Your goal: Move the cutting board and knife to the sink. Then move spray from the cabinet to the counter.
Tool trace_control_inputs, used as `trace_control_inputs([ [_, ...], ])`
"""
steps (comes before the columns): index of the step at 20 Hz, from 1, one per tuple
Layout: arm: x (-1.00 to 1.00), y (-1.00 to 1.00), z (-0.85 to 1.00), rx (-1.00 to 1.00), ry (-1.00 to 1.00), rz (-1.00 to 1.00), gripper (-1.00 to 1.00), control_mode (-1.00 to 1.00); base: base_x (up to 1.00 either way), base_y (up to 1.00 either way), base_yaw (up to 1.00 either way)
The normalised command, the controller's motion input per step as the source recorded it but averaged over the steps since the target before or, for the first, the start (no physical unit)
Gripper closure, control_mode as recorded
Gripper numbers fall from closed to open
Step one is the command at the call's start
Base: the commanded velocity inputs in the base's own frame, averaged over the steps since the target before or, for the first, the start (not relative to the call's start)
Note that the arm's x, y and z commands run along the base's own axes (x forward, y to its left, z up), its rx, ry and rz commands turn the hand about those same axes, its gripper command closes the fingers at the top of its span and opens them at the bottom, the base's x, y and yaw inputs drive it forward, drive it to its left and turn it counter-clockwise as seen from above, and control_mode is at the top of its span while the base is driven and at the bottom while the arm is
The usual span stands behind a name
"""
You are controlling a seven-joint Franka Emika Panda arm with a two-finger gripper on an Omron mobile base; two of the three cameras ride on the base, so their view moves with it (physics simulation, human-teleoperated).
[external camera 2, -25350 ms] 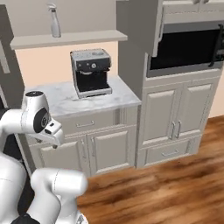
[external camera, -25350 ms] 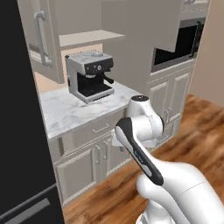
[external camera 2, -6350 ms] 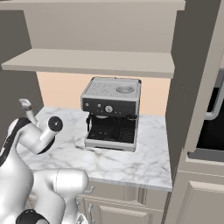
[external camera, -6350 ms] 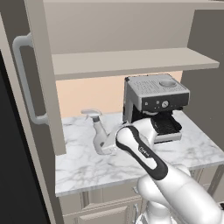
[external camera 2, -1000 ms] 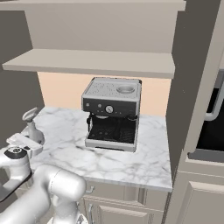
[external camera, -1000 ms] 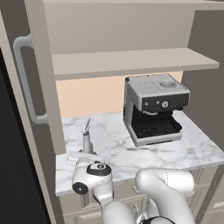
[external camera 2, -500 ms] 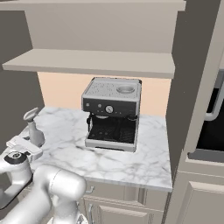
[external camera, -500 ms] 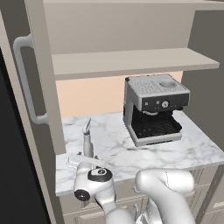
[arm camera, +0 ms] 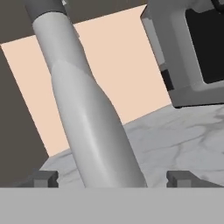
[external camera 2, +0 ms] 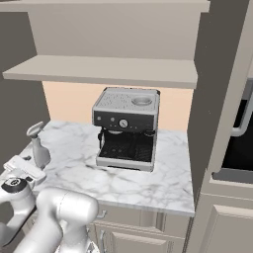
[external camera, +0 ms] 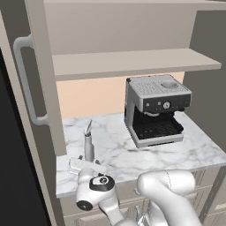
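Hand view: spray (arm camera: 94, 131) upright on counter (arm camera: 183, 140) — between the end effector's (arm camera: 111, 179) 2 wide-apart fingertips, untouched.

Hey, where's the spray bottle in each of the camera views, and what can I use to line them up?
Left base view: the spray stands upright on the counter, left of centre, beside the cabinet door.
Right base view: the spray stands at the far left on the marble.
Hand view: the spray leans large through the middle, between the two finger tips.
Shared landmark: the coffee machine to the spray's right.
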Motion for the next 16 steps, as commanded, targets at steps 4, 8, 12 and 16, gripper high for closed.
trace_control_inputs([
  [4, -0.17, 0.00, 0.17, 0.10, 0.00, -0.08, -1.00, -1.00, 0.00, 0.00, 0.00],
  [8, -0.19, 0.00, 0.29, 0.09, 0.04, -0.15, -1.00, -1.00, 0.00, 0.00, 0.00],
  [12, -0.26, -0.05, 0.35, 0.08, 0.14, -0.10, -1.00, -1.00, 0.00, 0.00, 0.00],
  [16, -0.26, -0.14, 0.41, 0.02, 0.21, -0.03, -1.00, -1.00, 0.00, 0.00, 0.00],
])
